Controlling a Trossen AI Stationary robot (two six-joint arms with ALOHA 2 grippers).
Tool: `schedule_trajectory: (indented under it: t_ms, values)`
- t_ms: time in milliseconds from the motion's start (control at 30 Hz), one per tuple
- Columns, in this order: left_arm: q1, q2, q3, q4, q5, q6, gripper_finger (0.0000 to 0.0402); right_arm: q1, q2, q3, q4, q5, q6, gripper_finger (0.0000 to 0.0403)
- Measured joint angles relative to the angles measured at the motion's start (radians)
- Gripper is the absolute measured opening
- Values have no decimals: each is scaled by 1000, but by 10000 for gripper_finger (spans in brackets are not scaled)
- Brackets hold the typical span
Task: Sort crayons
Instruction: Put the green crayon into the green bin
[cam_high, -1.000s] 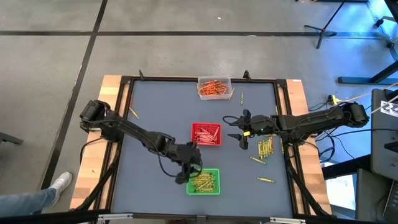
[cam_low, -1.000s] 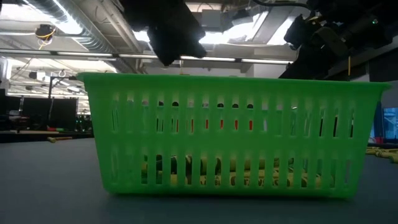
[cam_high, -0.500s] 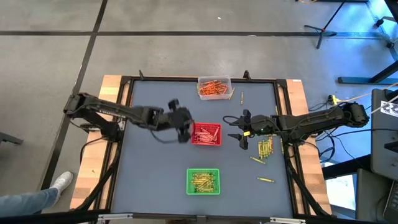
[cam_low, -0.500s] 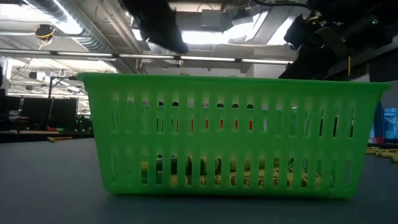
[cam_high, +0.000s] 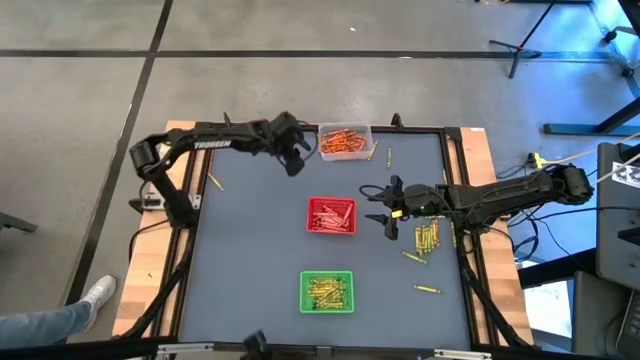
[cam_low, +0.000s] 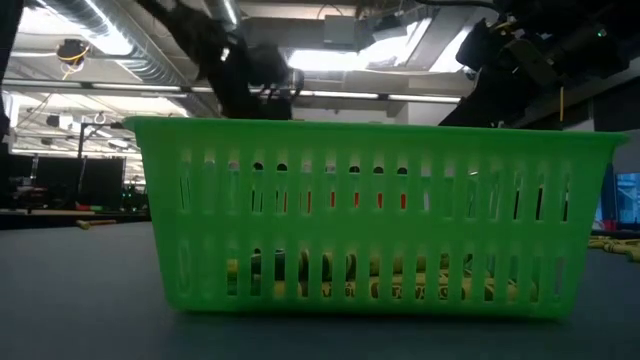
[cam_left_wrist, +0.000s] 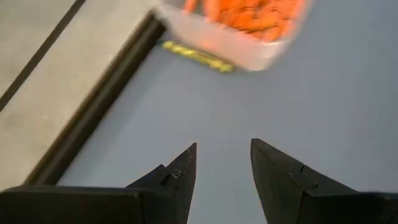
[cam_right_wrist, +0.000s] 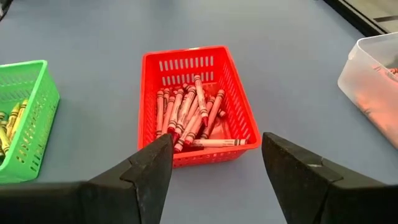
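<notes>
Orange crayons (cam_high: 344, 141) fill a clear tray (cam_high: 366, 130) at the far edge. Red crayons (cam_right_wrist: 189, 115) lie in the red tray (cam_high: 331, 215) at mid-table. Yellow-green crayons (cam_high: 327, 291) lie in the green tray (cam_high: 346, 276) near the front. More yellow-green ones lie loose in a heap (cam_high: 427, 237) on the right. My left gripper (cam_high: 293, 162) hangs just left of the clear tray, open and empty (cam_left_wrist: 224, 146). My right gripper (cam_high: 378, 208) waits open right of the red tray, fingers (cam_right_wrist: 146, 168) pointing at it.
Single yellow-green crayons lie at the right front (cam_high: 427, 289), right of the clear tray (cam_high: 389, 155), by the left frame (cam_high: 215, 183) and beside the clear tray (cam_left_wrist: 196, 56). A black frame (cam_high: 200, 180) borders the grey mat. The low view is filled by the green tray (cam_low: 370, 215).
My left gripper has swung from above the green tray at the front, past the red tray's left side, to the far edge beside the clear tray. It has turned about on the way. My right arm has kept still.
</notes>
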Motion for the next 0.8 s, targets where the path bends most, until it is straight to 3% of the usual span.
schedule_trajectory:
  t_ms: [267, 467, 800]
  values:
    - [154, 110, 0, 139, 173, 83, 135, 0, 0, 0, -1, 128, 0, 243]
    - [227, 209, 0, 268, 328, 103, 135, 0, 0, 0, -2, 128, 24, 243]
    - [274, 316, 83, 296, 404, 158, 135, 0, 0, 0, -2, 128, 26, 243]
